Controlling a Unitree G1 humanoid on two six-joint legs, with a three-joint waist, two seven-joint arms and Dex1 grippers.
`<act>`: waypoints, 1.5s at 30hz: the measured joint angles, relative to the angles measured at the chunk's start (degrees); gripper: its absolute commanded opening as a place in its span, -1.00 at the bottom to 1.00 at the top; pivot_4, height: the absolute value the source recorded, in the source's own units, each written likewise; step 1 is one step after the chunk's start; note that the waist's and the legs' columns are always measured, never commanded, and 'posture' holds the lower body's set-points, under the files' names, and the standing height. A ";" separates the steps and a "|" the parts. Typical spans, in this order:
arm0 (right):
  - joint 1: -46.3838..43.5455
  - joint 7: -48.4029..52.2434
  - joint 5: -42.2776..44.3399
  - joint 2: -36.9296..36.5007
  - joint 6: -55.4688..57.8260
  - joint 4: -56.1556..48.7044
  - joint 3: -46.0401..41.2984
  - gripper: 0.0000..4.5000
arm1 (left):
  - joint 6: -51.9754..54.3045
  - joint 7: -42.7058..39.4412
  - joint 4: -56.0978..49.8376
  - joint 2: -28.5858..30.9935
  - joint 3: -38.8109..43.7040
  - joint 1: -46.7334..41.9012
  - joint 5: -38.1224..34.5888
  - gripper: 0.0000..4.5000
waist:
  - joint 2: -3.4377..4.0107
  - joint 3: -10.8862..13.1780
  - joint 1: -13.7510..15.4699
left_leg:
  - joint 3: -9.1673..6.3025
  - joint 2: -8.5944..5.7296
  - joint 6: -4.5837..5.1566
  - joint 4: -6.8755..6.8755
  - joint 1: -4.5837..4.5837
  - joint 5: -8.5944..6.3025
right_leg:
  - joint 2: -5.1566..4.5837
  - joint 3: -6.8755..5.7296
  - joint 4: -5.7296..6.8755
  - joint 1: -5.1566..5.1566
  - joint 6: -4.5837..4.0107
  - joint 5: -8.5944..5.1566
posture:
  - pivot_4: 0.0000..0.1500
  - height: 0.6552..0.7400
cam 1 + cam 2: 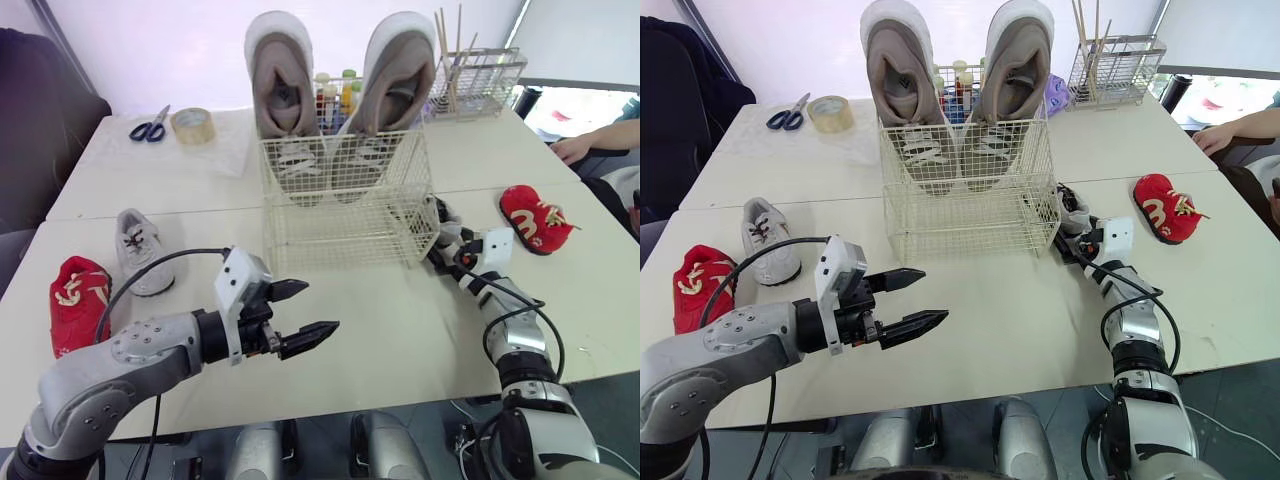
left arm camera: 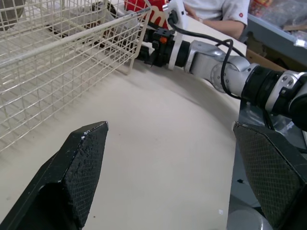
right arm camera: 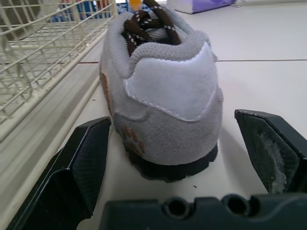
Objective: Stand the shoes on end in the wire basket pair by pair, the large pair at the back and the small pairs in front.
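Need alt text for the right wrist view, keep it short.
A small grey shoe with brown laces stands on its sole, heel toward the camera, inside the open right claw, not yet gripped. It sits on the white table, close beside the wire basket.

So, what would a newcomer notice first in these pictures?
The large beige pair stands on end, toes down, at the back of the wire basket, rising above its rim. Beside the basket's right end, the right tool is open around the heel of a small grey shoe. A red shoe lies on the table's left, a second red shoe on its right.
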 measured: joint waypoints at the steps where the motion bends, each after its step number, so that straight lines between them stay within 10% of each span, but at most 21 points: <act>1: -0.62 0.55 0.00 -0.03 0.01 0.68 0.00 1.00 | 0.00 0.00 0.00 0.00 -0.04 0.00 0.25 0.92 | 0.00 0.00 -0.02 | 0.01 0.00 -0.05 -0.09 0.01 0.04 | 0.01 0.00 -0.05 -0.02 -0.03 0.02 | 1.00 1.00; 7: -2.86 4.65 0.03 -0.59 0.19 3.44 0.05 1.00 | 0.09 -0.02 -0.04 0.14 -0.03 0.13 0.39 0.92 | 0.00 0.00 0.03 | 0.01 0.01 -0.15 -0.34 0.01 0.10 | 0.06 0.00 -0.14 -0.09 -0.03 0.03 | 1.00 1.00; 14: -5.77 6.65 -0.14 -2.03 -1.09 8.18 -0.01 -0.17 | 0.32 -0.84 -0.24 1.58 -0.17 2.99 1.63 1.00 | 0.00 0.00 0.05 | 0.02 0.00 -0.15 -0.34 0.01 0.10 | 0.05 -0.01 -0.26 -0.05 -0.06 0.05 | 1.00 1.00; 17: -6.23 6.98 -0.12 -2.11 -1.84 8.71 -0.08 -0.37 | 0.28 -1.47 -0.29 2.02 -0.17 3.99 2.18 1.00 | 0.01 0.00 -0.05 | 0.03 0.01 -0.15 -0.36 0.01 0.10 | 0.04 -0.01 -0.28 -0.05 -0.07 0.06 | 1.00 1.00; 24: -5.04 7.06 -0.06 -6.12 -0.73 7.01 -0.37 -0.43 | 0.18 -3.50 -0.31 3.85 0.84 5.73 2.91 1.00 | 0.14 0.08 0.73 | 0.03 -0.02 -0.15 -0.39 -0.04 0.10 | -0.06 -0.01 -0.39 -0.29 -0.09 0.06 | 1.00 1.00; 32: -7.26 10.65 0.25 -27.30 2.91 -0.48 -5.34 -0.43 | 0.02 -9.63 2.11 6.69 8.86 7.12 -4.44 1.00 | 0.41 0.24 -0.02 | 0.21 -0.03 -0.32 -0.49 -0.58 0.22 | -0.03 0.06 -0.39 -0.69 -0.05 0.06 | 1.00 1.00; 37: -27.31 16.54 1.58 -37.81 5.11 -1.21 -5.29 -0.43 | 0.75 -13.65 8.07 9.37 13.58 6.37 -9.17 1.00 | 1.10 0.67 -0.39 | 0.28 0.04 -0.07 -0.59 -0.45 0.17 | 0.19 0.20 -0.24 -0.89 -0.03 0.07 | 1.00 1.00; 45: -48.29 41.15 16.52 -31.59 27.26 -18.13 5.03 -0.43 | 0.89 -12.98 12.73 13.03 26.54 6.20 -21.47 1.00 | 0.82 0.82 -1.31 | 0.29 0.08 -0.19 -0.68 -0.50 0.11 | 0.08 0.20 -0.25 -0.93 0.14 0.19 | 1.00 1.00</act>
